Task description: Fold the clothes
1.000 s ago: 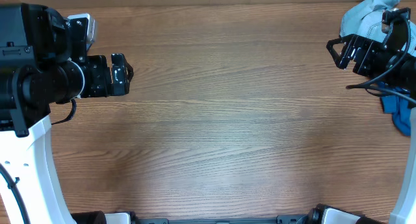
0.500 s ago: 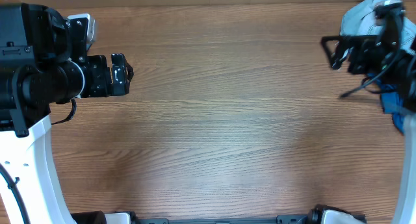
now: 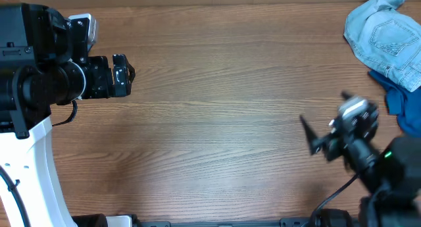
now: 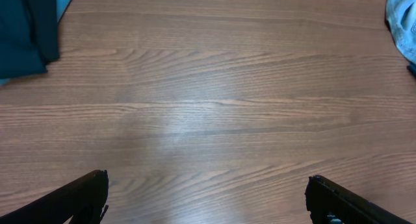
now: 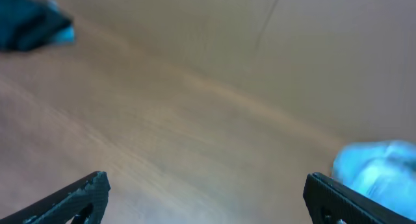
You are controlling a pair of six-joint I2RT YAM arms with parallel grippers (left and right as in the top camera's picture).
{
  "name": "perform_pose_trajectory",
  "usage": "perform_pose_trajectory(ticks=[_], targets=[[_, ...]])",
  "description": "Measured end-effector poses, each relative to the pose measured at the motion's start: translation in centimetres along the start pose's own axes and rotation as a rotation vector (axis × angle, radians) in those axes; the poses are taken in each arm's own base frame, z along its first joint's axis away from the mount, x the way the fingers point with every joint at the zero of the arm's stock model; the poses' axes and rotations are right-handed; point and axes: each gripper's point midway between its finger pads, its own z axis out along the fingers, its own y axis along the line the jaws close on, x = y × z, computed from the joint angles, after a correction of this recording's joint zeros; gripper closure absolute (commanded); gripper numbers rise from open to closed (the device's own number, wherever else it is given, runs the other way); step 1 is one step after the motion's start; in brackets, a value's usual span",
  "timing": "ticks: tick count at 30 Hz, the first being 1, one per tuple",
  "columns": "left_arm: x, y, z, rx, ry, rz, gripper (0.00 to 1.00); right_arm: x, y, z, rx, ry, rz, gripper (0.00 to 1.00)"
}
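Hovering empty and wide open at four o'clock, the right gripper (image 3: 314, 139) should keep drawing back from the clothes (image 3: 396, 69) heaped at two o'clock, leaving the pale denim (image 3: 383, 33) where it lies, while the left gripper (image 3: 125, 75) sits open-jawed at ten.

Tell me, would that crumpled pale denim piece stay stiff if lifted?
Probably not: the pale denim piece lies in soft crumpled folds, so it would likely droop. Its stitched seams and pocket suggest thick cloth, perhaps fairly heavy.
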Motion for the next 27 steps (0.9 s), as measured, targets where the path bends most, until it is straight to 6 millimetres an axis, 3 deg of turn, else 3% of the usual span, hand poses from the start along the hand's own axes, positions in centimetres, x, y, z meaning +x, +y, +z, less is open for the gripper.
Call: perform_pose_trajectory(ticks=[2, 5, 20, 27], targets=[[0.0, 0.0, 0.0, 0.0, 0.001, 0.0, 0.0, 3.8, 1.2, 0.5, -0.007, 0.036, 0.012, 0.0], [0.0, 0.0, 0.0, 0.0, 0.0, 0.0, 0.0, 6.9, 2.1, 0.8, 0.001, 0.035, 0.005, 0.0], [0.0, 0.0, 0.0, 0.0, 0.0, 0.0, 0.0, 12.1, 3.3, 2.5, 0.045, -0.079, 0.07, 0.0], [0.0, 0.0, 0.0, 0.0, 0.0, 0.0, 0.0, 13.0, 3.3, 3.2, 0.046, -0.094, 0.124, 0.0]])
